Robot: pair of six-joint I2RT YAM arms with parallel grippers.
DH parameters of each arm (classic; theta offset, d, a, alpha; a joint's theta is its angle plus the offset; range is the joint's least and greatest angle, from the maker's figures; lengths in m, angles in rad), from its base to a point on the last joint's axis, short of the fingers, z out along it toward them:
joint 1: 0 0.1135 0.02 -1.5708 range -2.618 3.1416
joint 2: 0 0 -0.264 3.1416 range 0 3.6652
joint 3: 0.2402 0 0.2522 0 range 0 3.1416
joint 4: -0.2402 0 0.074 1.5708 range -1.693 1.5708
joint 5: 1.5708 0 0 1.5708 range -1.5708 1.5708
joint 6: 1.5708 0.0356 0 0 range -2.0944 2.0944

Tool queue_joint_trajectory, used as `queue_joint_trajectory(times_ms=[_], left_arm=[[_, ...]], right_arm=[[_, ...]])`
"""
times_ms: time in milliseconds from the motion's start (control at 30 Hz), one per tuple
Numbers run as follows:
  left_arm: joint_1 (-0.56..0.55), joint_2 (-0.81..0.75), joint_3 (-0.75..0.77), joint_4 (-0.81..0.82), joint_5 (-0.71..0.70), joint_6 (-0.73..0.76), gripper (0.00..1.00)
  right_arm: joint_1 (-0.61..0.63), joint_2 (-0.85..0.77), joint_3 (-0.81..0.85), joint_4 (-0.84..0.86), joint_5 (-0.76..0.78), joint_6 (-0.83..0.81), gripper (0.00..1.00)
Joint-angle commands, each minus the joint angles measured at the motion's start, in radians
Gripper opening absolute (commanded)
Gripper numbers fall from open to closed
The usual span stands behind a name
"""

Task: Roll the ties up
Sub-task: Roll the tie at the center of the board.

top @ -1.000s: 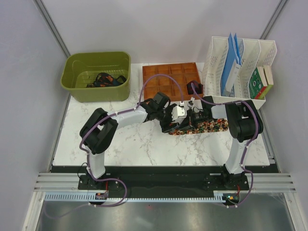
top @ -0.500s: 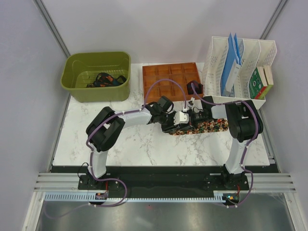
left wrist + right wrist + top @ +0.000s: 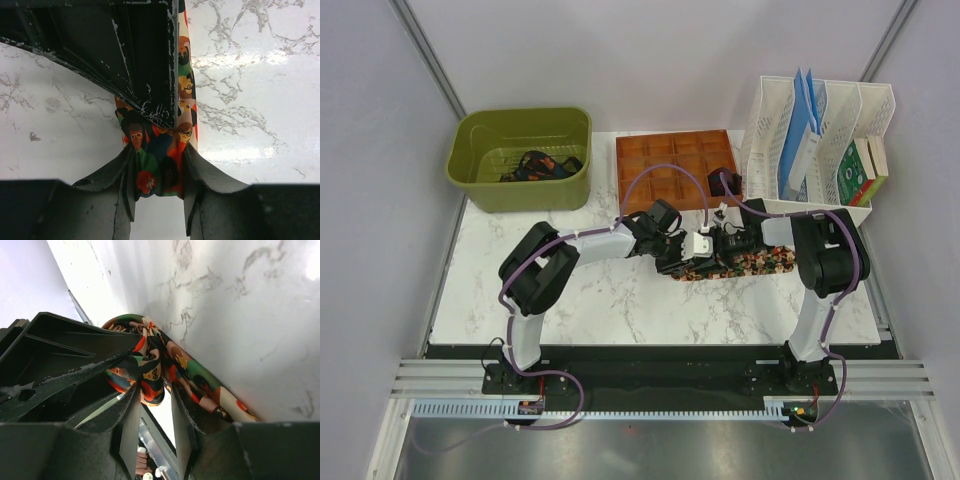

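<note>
Together both arms stretch inward, wrists low, meeting tip to tip at mid-table (image 3: 620, 300). The left gripper (image 3: 157, 167) pinches the rolled end of the tie (image 3: 180, 135), printed with bespectacled cartoon faces. The right gripper (image 3: 154, 405) stands part-open, straddling that roll; the remaining strip lies flat rightward.

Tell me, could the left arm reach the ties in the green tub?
Probably, once free: the tub is open-topped, its dark ties uncovered, but the left arm grips the patterned tie in its jaws.
</note>
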Motion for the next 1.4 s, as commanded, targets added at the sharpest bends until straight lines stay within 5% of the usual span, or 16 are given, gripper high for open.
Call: queue_joint_trajectory(times_ms=[0,600,700,733,833,1100,1367], left_arm=[[-0.003,0.007,-0.014,-0.046,-0.04,0.042,0.22],[-0.002,0.01,-0.018,-0.058,-0.031,0.04,0.22],[-0.002,0.01,-0.021,-0.058,-0.034,0.04,0.22],[-0.002,0.007,-0.023,-0.061,-0.036,0.042,0.23],[-0.002,0.001,-0.032,-0.063,-0.042,0.042,0.25],[0.067,-0.116,-0.04,-0.063,0.036,-0.027,0.66],[0.095,-0.2,-0.126,-0.055,0.088,-0.02,0.8]], right_arm=[[-0.022,-0.011,-0.001,-0.036,0.129,-0.038,0.38],[-0.017,0.033,0.012,0.082,0.08,0.075,0.33],[-0.014,0.032,0.01,0.087,0.084,0.077,0.18],[-0.014,0.032,0.009,0.087,0.087,0.075,0.07],[-0.012,0.03,0.001,0.068,0.107,0.062,0.0],[-0.014,0.018,-0.024,-0.019,0.196,-0.073,0.0],[0.004,0.057,-0.067,0.07,0.276,-0.071,0.0]])
